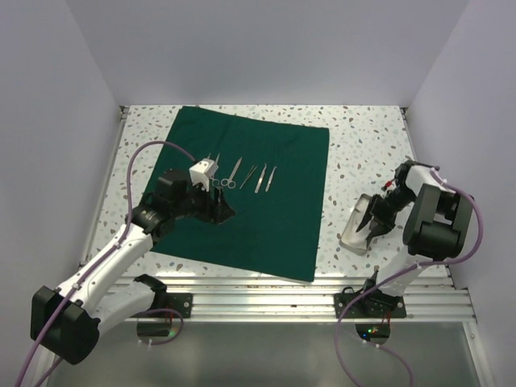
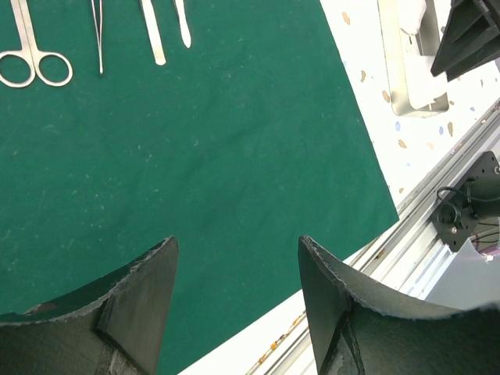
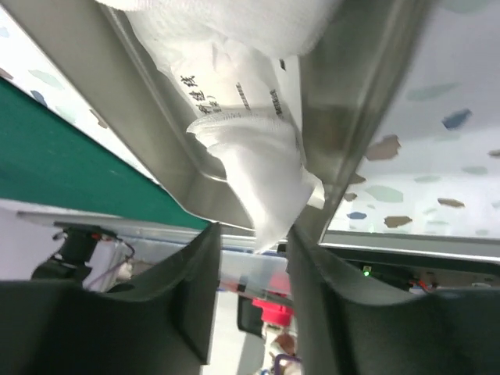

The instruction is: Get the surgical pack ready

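1. Step in hand, judged: setting sachet down in tray near right edge of tabletop; right tool apart, astride its corner
2. Idle: left tool apart, empty, over drape
3. Next: rise clear, leaving it in tray

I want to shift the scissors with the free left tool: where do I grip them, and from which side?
I'd grip the scissors across both shanks just beyond the finger rings, coming straight down with the left tool open. They lie flat on the drape, so nothing slips underneath from the side; the rings spread wider, and the nearest tweezers lie close alongside.
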You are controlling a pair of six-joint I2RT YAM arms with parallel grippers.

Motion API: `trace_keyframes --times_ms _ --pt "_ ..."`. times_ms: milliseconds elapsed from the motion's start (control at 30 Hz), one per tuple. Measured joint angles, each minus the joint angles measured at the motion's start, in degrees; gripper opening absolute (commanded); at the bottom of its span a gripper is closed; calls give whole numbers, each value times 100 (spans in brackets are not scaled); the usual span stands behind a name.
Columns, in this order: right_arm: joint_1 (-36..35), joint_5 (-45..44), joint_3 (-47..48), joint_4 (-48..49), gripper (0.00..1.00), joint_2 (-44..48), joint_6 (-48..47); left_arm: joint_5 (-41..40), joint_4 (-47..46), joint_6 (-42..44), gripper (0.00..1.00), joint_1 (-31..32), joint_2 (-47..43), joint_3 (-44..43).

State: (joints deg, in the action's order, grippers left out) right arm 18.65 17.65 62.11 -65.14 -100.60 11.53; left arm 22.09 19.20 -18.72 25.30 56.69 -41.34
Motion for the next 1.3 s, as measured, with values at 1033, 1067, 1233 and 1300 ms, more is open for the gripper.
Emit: trace_keyframes --times_ms 1033,1067,1233,1300 --pt "-2900 -1373 1895 125 99 1185 1272 -1569 -48 -570 63 -105 3082 -2083" --pt "-2933 -1366 1860 195 99 1169 1329 -1690 -4 -566 62 -68 3254 -2304" --pt "-2964 -1362 1801 372 97 1172 1425 -2221 11 -435 47 273 4138 -3289" --pt "-2959 -1360 1801 393 93 1172 1434 -2398 -2 -352 44 413 4496 -3563"
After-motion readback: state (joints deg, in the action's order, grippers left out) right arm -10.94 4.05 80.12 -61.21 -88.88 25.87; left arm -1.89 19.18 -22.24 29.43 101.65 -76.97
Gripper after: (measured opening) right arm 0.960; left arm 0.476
